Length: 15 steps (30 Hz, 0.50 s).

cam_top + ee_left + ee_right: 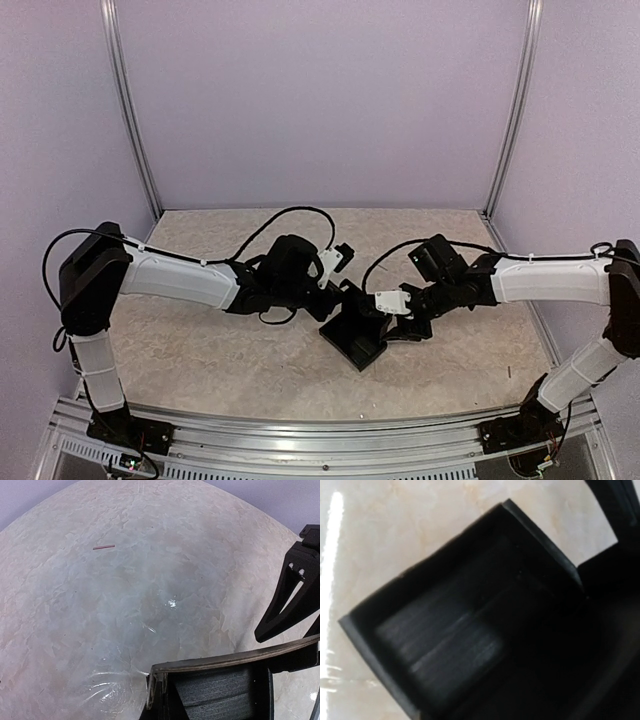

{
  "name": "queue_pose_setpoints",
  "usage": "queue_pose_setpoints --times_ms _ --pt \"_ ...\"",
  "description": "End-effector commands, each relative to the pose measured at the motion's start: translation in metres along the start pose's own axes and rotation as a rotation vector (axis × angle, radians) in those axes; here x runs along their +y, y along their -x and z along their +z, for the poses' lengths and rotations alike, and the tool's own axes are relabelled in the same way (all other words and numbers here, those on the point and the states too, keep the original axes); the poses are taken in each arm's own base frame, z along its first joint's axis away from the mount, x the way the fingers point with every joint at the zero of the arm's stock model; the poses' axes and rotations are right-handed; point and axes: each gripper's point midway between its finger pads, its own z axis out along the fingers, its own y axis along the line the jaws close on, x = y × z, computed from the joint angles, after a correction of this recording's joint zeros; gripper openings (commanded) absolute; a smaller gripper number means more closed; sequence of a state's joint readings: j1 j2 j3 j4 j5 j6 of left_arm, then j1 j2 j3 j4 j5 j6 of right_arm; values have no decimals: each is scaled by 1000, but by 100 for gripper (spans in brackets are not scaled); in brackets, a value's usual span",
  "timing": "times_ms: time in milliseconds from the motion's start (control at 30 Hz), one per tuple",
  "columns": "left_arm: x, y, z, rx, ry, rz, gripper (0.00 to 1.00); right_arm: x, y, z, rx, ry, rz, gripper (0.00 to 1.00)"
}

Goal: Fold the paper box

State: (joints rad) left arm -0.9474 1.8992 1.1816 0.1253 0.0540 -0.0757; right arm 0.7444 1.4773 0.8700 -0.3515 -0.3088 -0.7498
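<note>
The paper box (pixel 356 338) is a matte black open tray resting on the table between both arms. My left gripper (pixel 336 292) is at its far left wall. In the left wrist view that cardboard wall (pixel 225 661) crosses the bottom of the frame, with the box's grey ribbed floor behind it, and the gripper looks shut on the wall. My right gripper (pixel 406 324) is at the box's right side. One of its black fingers (pixel 292 597) touches the outside of the wall. The right wrist view looks down into the dark box interior (pixel 445 630), where its own fingers are lost in black.
The table (pixel 200 350) is pale and marbled, with a metal rail along the near edge (pixel 300 425). Lilac walls with metal posts enclose the back and sides. A small red sliver (pixel 103 546) lies on the table beyond the box.
</note>
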Motion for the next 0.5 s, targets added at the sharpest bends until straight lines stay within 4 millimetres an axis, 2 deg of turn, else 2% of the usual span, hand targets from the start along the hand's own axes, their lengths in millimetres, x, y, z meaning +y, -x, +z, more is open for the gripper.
queue_pose_setpoints --times_ms 0,100,267,467 --pt "-9 -13 4 25 -53 -58 0 -12 8 2 -16 -50 1 50" --pt "-10 -20 3 42 -38 -84 0 -9 7 2 -23 -53 -13 49" --pt "-7 -33 1 64 6 -143 0 6 1 3 -30 -9 -55 50" --pt "-16 -44 6 82 31 -168 0 13 0 1 -41 14 -86 50"
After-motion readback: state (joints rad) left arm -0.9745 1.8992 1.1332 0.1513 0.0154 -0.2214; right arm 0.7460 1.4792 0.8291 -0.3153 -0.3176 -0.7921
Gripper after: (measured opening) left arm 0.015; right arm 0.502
